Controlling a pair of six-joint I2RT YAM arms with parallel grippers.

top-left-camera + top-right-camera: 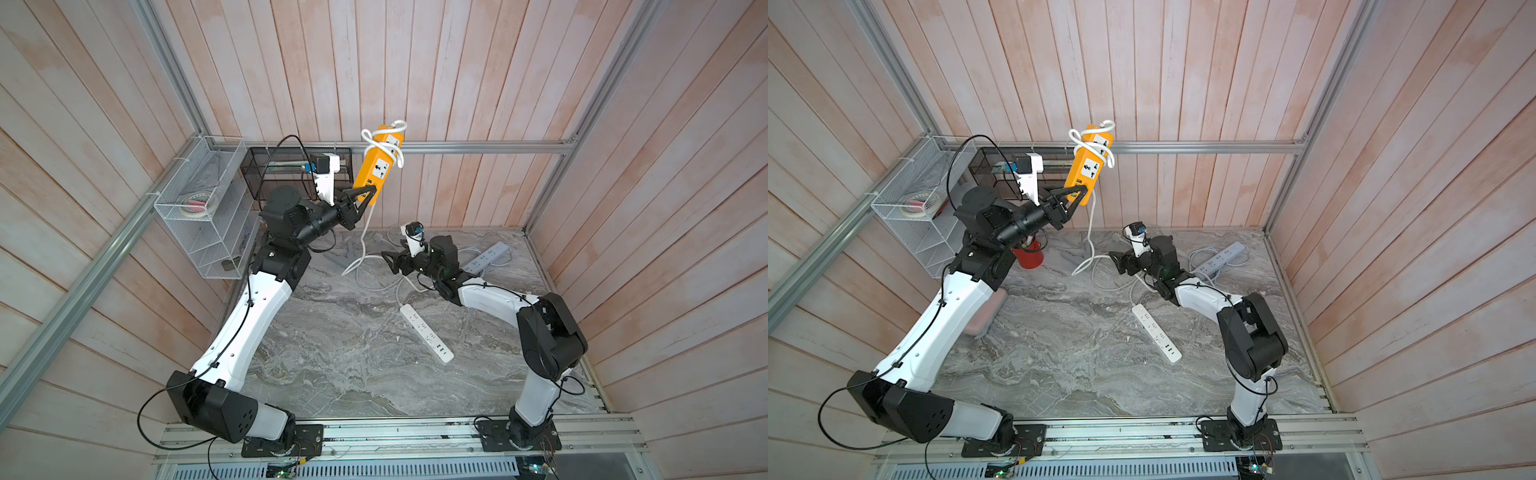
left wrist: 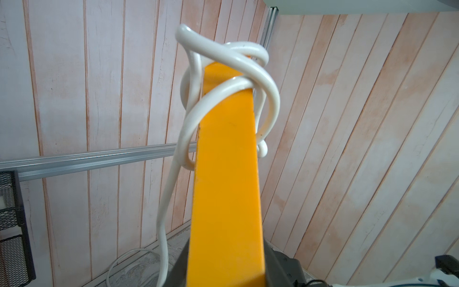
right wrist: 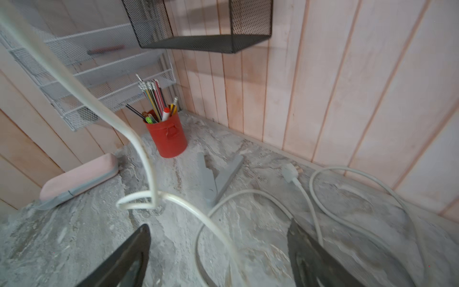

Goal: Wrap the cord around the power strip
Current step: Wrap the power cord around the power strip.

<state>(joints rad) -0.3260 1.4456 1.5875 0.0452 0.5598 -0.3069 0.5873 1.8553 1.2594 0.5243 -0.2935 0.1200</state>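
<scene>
My left gripper (image 1: 368,195) (image 1: 1079,193) is shut on the lower end of the orange power strip (image 1: 376,166) (image 1: 1086,168) (image 2: 226,186) and holds it tilted high above the table. The white cord (image 1: 384,139) (image 1: 1092,139) (image 2: 238,64) is looped loosely around the strip's upper end. From there it hangs down to the table. My right gripper (image 1: 387,262) (image 1: 1116,262) (image 3: 218,233) hovers low over the marble table, open and holding nothing. In the right wrist view the cord (image 3: 139,146) drops, curls, and runs on between the spread fingers.
A white power strip (image 1: 426,332) and a grey-blue one (image 1: 486,257) lie on the table with their own cords. A red pencil cup (image 3: 169,139), a pink case (image 3: 79,177) and grey pieces (image 3: 218,176) sit at the back left. A black mesh shelf (image 1: 291,166) and a white wire basket (image 1: 199,208) hang on the walls.
</scene>
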